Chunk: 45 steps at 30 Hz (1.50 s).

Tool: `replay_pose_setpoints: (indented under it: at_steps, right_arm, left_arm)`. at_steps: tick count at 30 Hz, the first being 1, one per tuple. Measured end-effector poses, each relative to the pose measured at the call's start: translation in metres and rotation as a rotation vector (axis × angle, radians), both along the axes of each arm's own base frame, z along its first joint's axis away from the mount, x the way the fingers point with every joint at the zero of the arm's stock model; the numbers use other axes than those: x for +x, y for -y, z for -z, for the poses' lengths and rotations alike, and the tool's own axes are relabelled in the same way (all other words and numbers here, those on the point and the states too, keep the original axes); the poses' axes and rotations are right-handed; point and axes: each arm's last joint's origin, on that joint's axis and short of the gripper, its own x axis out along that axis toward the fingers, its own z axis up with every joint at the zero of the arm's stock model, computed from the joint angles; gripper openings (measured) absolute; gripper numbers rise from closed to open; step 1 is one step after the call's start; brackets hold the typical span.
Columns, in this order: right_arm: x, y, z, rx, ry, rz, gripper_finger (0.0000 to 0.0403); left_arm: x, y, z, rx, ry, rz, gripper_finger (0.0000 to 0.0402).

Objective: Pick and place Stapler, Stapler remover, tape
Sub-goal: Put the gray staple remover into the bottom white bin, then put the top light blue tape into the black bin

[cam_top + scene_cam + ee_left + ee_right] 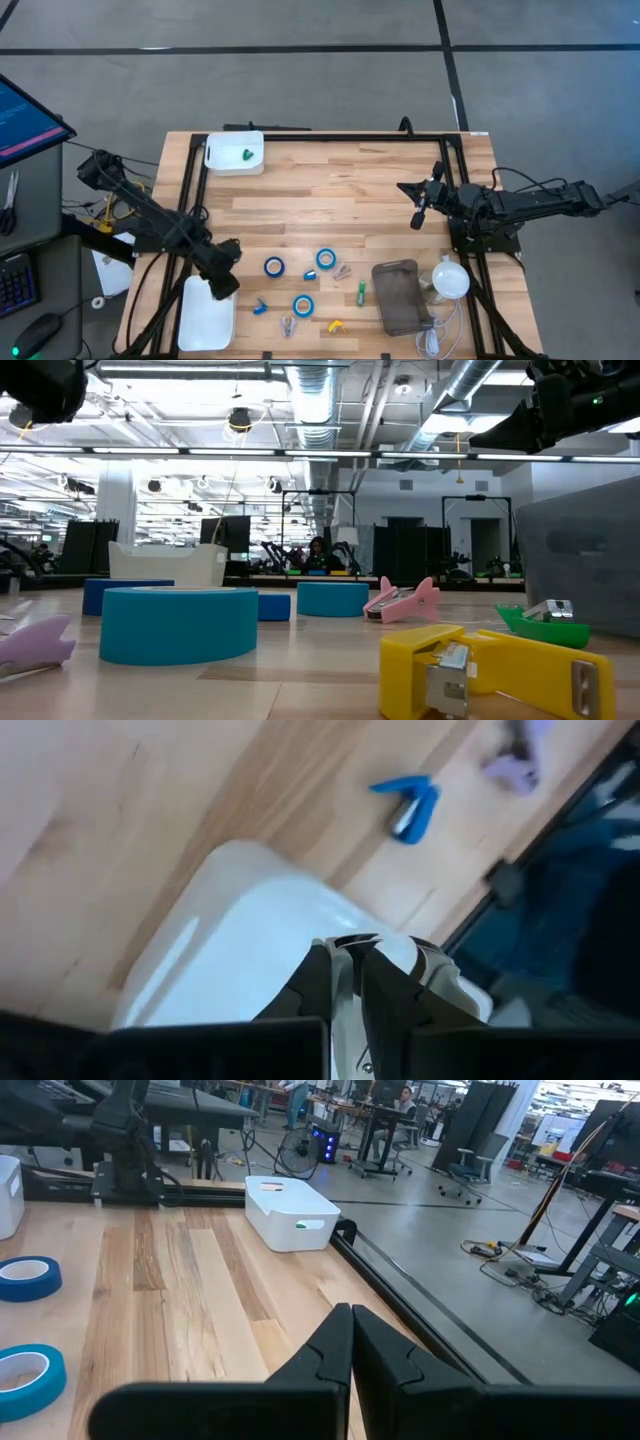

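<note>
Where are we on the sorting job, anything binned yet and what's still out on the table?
Done: one green item lies in the far white bin. In hand: nothing; the left gripper is shut, empty, over the near white tray; the right gripper is shut and idle. Left: three blue tape rolls and the small coloured staplers remain on the table.

Three tape rolls between two trays.

- Three rolls of blue tape: one, a second, a third.
- Two white bins: one at the far edge (a green item inside), one at the near left corner.
- Five small staple removers: blue, green, yellow, two pinkish.
- One grey pouch.
</note>
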Motion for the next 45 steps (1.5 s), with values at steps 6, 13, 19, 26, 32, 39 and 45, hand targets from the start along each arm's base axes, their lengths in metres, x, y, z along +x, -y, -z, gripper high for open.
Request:
replay_pose_setpoints:
  at_steps: [6, 13, 19, 26, 32, 39, 45]
  right_arm:
    - [0.0, 0.0, 0.0, 0.0, 0.0, 0.0, 0.0]
    - [0.0, 0.0, 0.0, 0.0, 0.0, 0.0, 0.0]
    - [0.0, 0.0, 0.0, 0.0, 0.0, 0.0, 0.0]
    - [0.0, 0.0, 0.0, 0.0, 0.0, 0.0, 0.0]
    - [0.0, 0.0, 0.0, -0.001, -0.001, 0.0, 0.0]
    - [0.0, 0.0, 0.0, -0.008, -0.003, 0.009, 0.0]
    - [0.0, 0.0, 0.0, -0.009, -0.004, 0.012, 0.0]
  left_arm:
    - [0.002, 0.013, 0.016, -0.01, -0.13, 0.061, 0.0012]
    - [0.005, 0.025, 0.035, 0.036, -0.227, 0.095, 0.0012]
    - [0.008, 0.028, 0.046, 0.07, -0.275, 0.095, 0.0012]
    - [0.009, 0.029, 0.05, 0.08, -0.289, 0.093, 0.0012]
    - [0.01, 0.029, 0.05, 0.082, -0.285, 0.092, 0.0014]
    - [0.01, 0.029, 0.051, 0.099, -0.273, 0.083, 0.0088]
    - [0.01, 0.029, 0.05, 0.082, -0.285, 0.089, 0.013]
